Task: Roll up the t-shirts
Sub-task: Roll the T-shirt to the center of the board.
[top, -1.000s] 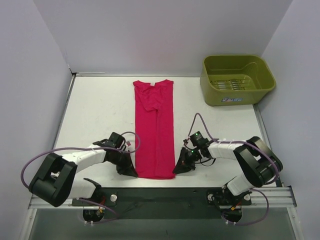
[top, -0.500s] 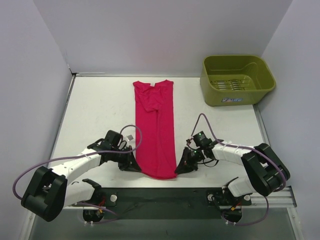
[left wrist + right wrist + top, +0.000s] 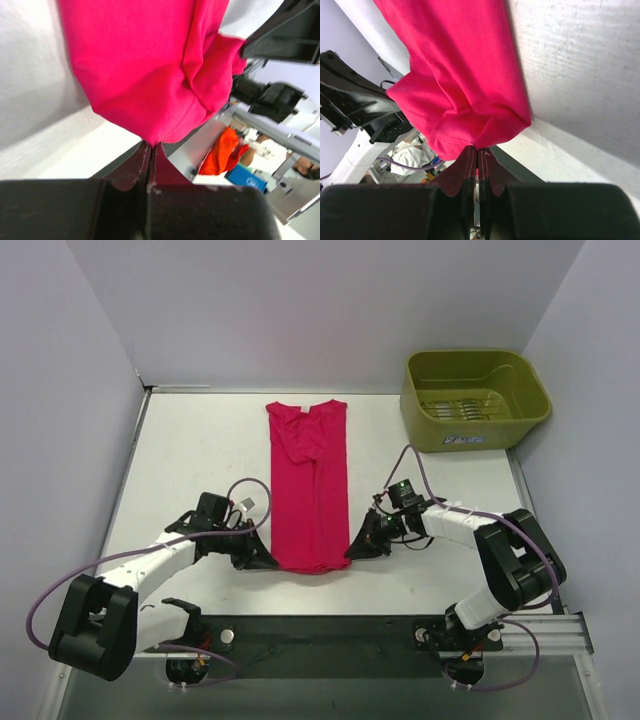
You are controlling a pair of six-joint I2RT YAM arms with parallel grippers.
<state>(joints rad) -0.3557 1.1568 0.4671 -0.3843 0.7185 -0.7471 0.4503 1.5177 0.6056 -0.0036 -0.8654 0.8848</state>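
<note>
A magenta-red t-shirt (image 3: 310, 480) lies folded into a long narrow strip down the middle of the white table, collar at the far end. Its near hem is lifted and curled over towards the collar. My left gripper (image 3: 268, 562) is shut on the hem's left corner (image 3: 150, 137). On the other side, my right gripper (image 3: 353, 552) pinches the hem's right corner (image 3: 480, 142), jaws shut. Both wrist views show bunched red fabric (image 3: 150, 75) (image 3: 460, 90) hanging from the fingertips just above the table.
An olive-green plastic tub (image 3: 473, 398) stands at the back right corner. Grey walls close in the table (image 3: 200, 460) on the left, back and right. The arm bases and a black rail (image 3: 320, 630) run along the near edge.
Both grippers have carried the shirt's near hem away from the front edge, towards the collar. The strip looks shorter now and its near end is folded over.
</note>
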